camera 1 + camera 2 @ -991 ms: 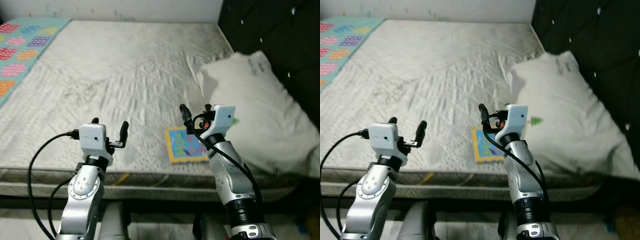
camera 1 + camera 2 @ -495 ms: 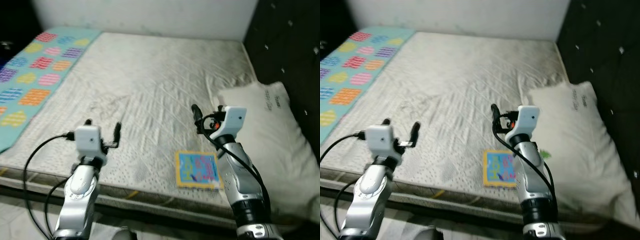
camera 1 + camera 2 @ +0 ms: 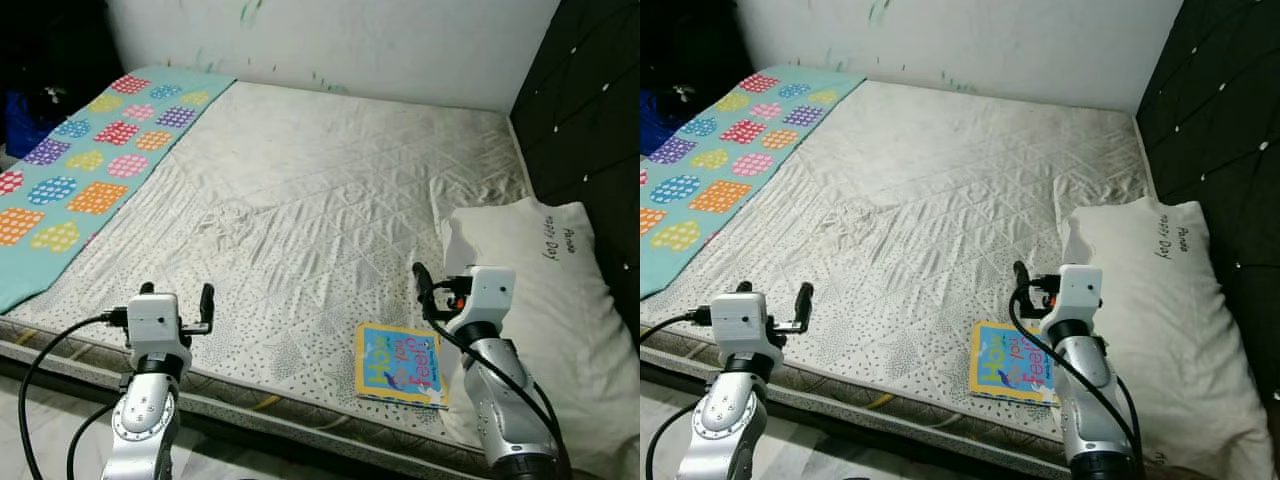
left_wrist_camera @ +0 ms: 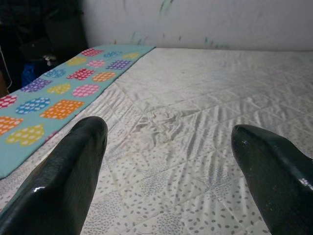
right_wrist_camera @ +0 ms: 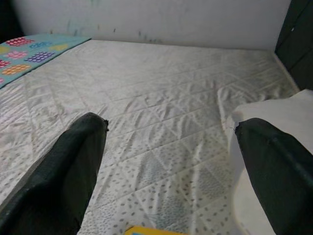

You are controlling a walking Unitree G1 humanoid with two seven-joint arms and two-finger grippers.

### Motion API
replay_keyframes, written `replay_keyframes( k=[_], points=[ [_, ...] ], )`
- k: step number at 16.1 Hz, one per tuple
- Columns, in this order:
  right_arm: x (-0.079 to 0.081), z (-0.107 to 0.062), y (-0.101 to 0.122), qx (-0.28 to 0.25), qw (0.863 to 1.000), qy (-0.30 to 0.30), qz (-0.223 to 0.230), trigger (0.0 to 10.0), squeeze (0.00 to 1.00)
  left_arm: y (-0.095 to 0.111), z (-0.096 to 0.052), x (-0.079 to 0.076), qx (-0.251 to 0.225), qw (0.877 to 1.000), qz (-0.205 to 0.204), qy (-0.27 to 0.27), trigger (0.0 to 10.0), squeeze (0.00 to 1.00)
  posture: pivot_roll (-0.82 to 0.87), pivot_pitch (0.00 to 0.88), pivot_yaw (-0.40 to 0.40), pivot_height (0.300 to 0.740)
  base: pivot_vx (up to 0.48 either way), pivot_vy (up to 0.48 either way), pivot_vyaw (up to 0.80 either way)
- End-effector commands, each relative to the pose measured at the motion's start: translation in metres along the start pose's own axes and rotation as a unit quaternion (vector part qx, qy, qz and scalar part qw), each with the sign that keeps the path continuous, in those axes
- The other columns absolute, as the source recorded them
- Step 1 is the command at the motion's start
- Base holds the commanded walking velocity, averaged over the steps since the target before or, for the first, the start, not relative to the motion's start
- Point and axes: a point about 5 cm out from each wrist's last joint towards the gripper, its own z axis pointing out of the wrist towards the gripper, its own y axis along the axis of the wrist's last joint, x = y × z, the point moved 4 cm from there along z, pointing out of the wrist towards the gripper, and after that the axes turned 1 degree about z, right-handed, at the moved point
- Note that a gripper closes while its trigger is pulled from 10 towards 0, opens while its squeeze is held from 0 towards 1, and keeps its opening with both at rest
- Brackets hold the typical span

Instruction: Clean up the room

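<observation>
Fingers of both the left gripper (image 3: 178, 297) and right gripper (image 3: 436, 283) stand apart, empty. Beside the pillow (image 3: 545, 300), a picture book (image 3: 401, 364) lies at the mattress (image 3: 330, 200) edge; a clumsy reach could push it off.

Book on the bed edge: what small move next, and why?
Probably lower the right gripper onto the book. Its fingers are open and empty, hovering high above the book's far edge, beside the pillow, while the left gripper sits far off at the mattress edge.

One book (image 3: 400, 364), one pillow (image 3: 545, 300), one patterned blanket (image 3: 85, 170), one mattress (image 3: 320, 200).
</observation>
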Motion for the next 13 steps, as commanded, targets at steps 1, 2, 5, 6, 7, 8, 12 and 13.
replay_keyframes(
  k=[1,2,5,6,7,8,12,13],
  points=[
    [-0.001,0.003,0.007,-0.012,1.000,-0.008,-0.004,10.0,0.00,-0.003,0.001,0.000,0.005,1.000,0.004,0.000,10.0,0.00,0.03,0.000,0.003,0.740,0.000,0.000,0.00],
    [-0.002,0.005,0.010,-0.015,1.000,-0.018,0.002,10.0,0.00,-0.001,0.002,-0.003,0.006,1.000,-0.001,-0.009,10.0,0.00,0.02,0.000,0.004,0.740,0.000,0.000,0.00],
    [0.002,0.012,0.020,-0.027,0.999,-0.029,0.003,10.0,0.00,0.002,0.003,-0.008,0.003,1.000,0.006,-0.024,10.0,0.00,0.01,0.000,0.005,0.740,0.000,0.000,0.00],
    [0.004,0.013,0.021,-0.028,0.999,-0.028,0.009,10.0,0.00,0.002,0.003,-0.010,0.003,1.000,0.003,-0.027,10.0,0.00,0.01,0.000,0.003,0.740,0.000,0.000,0.00],
    [0.006,0.014,0.021,-0.027,0.999,-0.028,0.013,10.0,0.00,0.002,0.003,-0.010,0.005,1.000,0.003,-0.027,10.0,0.00,0.01,0.000,0.002,0.740,0.000,0.000,0.00],
    [0.010,0.014,0.021,-0.028,0.999,-0.024,0.014,10.0,0.00,0.001,0.002,-0.010,0.005,1.000,0.001,-0.025,10.0,0.00,0.01,0.000,0.001,0.740,0.000,0.000,0.00],
    [0.015,0.016,0.018,-0.020,0.999,-0.021,0.017,10.0,0.00,0.003,0.003,-0.010,0.002,1.000,-0.006,-0.022,10.0,0.00,0.02,0.000,0.001,0.740,0.000,0.000,-0.60],
    [0.015,0.016,0.019,-0.022,0.999,-0.019,0.014,10.0,0.00,0.005,0.004,-0.011,0.000,1.000,-0.014,-0.026,10.0,0.00,0.01,0.000,0.000,0.740,0.000,0.000,-0.80]
  ],
)
